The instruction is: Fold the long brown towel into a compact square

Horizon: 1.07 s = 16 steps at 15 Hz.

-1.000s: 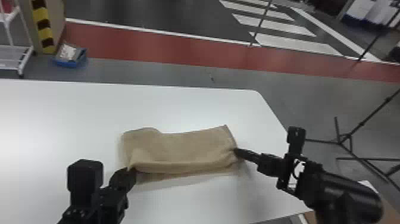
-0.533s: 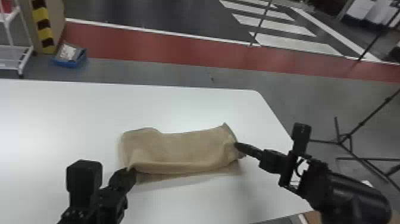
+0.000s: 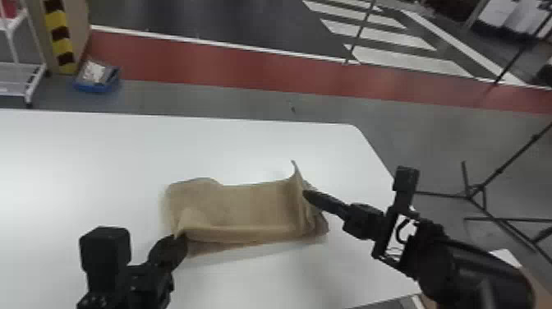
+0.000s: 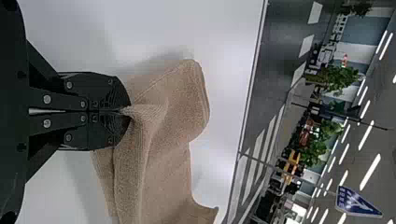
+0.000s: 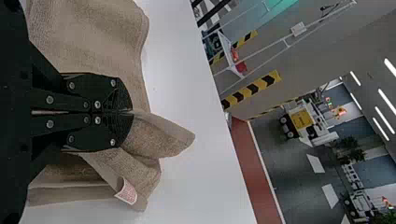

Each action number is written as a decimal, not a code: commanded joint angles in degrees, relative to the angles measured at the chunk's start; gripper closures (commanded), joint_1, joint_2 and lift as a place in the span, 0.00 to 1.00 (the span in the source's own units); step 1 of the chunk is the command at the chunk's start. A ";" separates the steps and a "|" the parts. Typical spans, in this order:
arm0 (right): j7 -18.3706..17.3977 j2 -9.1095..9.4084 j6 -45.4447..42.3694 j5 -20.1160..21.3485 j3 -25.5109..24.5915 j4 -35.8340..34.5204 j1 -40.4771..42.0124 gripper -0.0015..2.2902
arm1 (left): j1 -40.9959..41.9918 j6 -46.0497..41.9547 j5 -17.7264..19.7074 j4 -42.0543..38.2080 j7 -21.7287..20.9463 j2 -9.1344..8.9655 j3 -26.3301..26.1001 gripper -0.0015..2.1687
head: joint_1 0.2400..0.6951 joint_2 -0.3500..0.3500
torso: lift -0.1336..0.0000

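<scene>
The brown towel [image 3: 246,205] lies folded into a strip on the table, its right end bunched up with a corner standing. My left gripper [image 3: 179,238] is at the towel's near left corner; in the left wrist view this gripper [image 4: 126,111] is shut on a pinch of the towel [image 4: 163,121]. At the raised right end is my right gripper [image 3: 306,194]. The right wrist view has that gripper [image 5: 130,112] shut on the towel's edge [image 5: 154,135], with a flap sticking out past the fingertips and a small white tag [image 5: 126,191] on a loose layer.
The white table [image 3: 102,156] extends beyond the towel, with its right edge behind the right arm. On the floor past it stand a black tripod [image 3: 472,195] at the right and a blue box [image 3: 96,80] near a white rack [image 3: 20,70] at the far left.
My right gripper has shifted slightly, drawing up the towel's right end, which now stands higher and more bunched. My left gripper has stayed at its corner.
</scene>
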 commanded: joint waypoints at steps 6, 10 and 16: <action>0.12 0.00 0.35 1.37 -3.38 0.70 1.02 0.51 | 1.59 -3.35 -0.21 0.09 0.07 0.30 -0.07 0.00 | 1.00 0.00 | 0.08; 0.12 0.09 0.35 1.46 -4.87 1.41 1.02 0.16 | 1.77 -3.35 -1.70 -0.17 -0.19 1.44 -0.33 0.00 | 1.00 0.00 | 0.08; -1.11 0.09 2.81 1.99 -4.78 1.93 0.31 0.16 | 0.89 -2.65 -13.13 -0.17 -4.85 1.35 -3.06 0.01 | 1.00 0.00 | 0.08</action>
